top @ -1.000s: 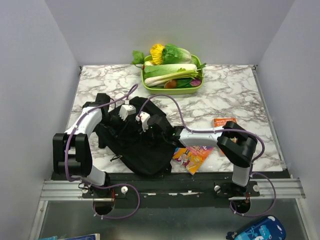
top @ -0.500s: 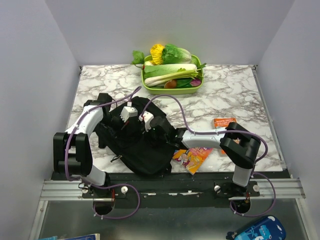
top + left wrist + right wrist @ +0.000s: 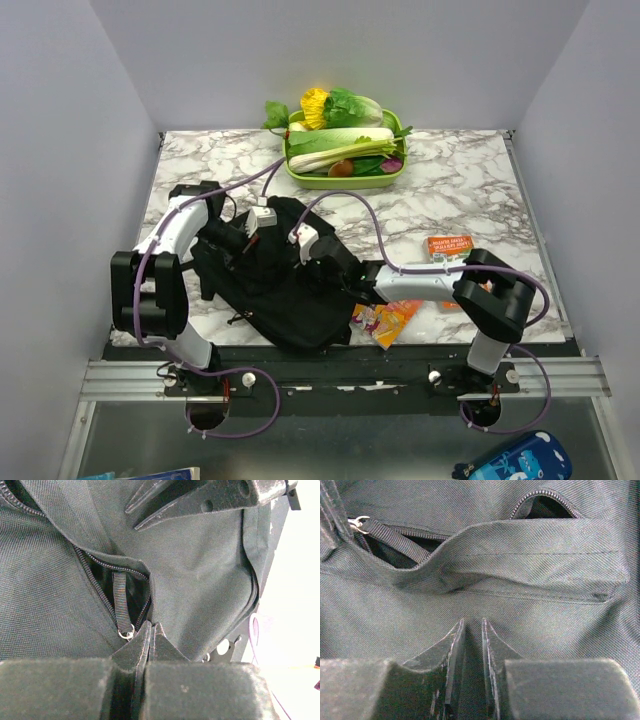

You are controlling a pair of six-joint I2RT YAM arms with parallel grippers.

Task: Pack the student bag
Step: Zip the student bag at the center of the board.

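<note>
One marbled tabletop is seen, carrying one student bag, one green tray of vegetables, one colourful booklet and one orange booklet. Two arms are counted, both bent over the bag. The black bag is laid flat at the near left of the tabletop. The tray is set at the far edge, well apart from the bag, and the two booklets are placed to the bag's right.

The left jaws are pressed together on a fold of the bag's fabric, just beside a partly open zip and its metal pull ring. The right jaws are held narrow, with only a thin gap between them. Their tips are set against the fabric below a flap and two zip openings; whether any cloth is pinched there cannot be told. The other gripper's dark fingers are seen at the top of the left wrist view, close above the bag.

Compared with a second ago, the left wrist has been raised. The right gripper has been carried slightly right over the bag, and the right elbow has been shifted rightward. Less of the colourful booklet is exposed, and more of the orange one.
</note>
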